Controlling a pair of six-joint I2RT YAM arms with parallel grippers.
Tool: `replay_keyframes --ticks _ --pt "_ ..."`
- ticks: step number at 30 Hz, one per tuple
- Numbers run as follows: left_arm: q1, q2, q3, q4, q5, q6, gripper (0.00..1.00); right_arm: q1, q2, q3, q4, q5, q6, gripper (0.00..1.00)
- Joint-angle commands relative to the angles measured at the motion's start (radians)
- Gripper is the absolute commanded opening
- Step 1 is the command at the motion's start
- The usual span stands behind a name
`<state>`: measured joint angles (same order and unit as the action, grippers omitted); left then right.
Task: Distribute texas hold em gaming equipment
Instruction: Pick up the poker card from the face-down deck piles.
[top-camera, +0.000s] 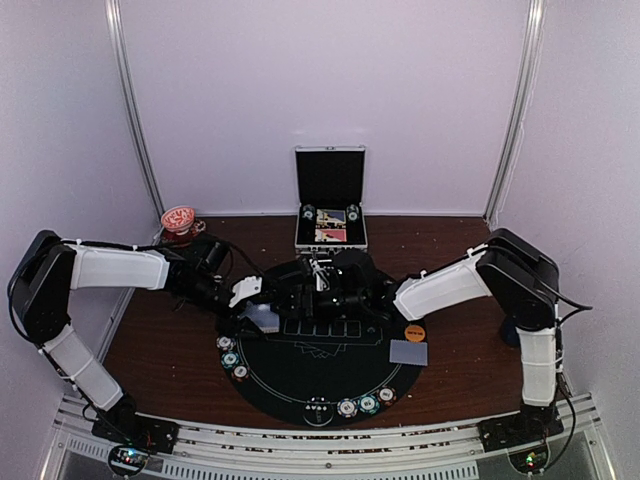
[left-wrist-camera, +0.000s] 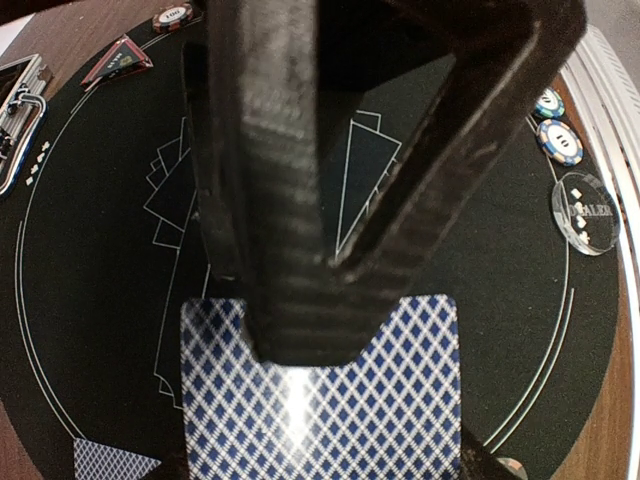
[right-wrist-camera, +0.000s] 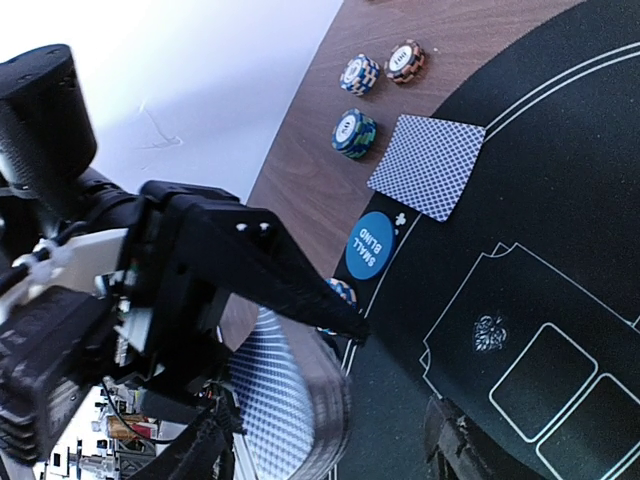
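Playing cards (left-wrist-camera: 320, 420) are sitting clenched in the left pincer (right-wrist-camera: 290, 385) over the black mat (left-wrist-camera: 480, 250). The right pincer (left-wrist-camera: 305, 320) is hovering right at them; its state cannot be told.

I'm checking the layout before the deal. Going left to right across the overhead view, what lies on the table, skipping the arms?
In order: red cup → chips at the mat's left edge → case, lid up → orange button.
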<state>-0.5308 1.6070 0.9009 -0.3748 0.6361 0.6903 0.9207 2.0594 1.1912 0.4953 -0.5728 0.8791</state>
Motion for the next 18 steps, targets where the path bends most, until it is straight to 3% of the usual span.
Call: replay_keyframes --ticks 1,11,18 --pt "0.006 -0.012 0.01 0.009 0.03 0.014 0.61 0.006 0.039 0.04 0.058 -0.012 0.036 0.66" --pt "0.005 -0.002 0.014 0.007 0.029 0.015 0.61 0.02 0.108 0.093 0.069 -0.051 0.07 0.66" --pt "0.005 -0.009 0.013 0.008 0.03 0.015 0.61 0.023 0.114 0.111 -0.037 0.014 0.037 0.61"
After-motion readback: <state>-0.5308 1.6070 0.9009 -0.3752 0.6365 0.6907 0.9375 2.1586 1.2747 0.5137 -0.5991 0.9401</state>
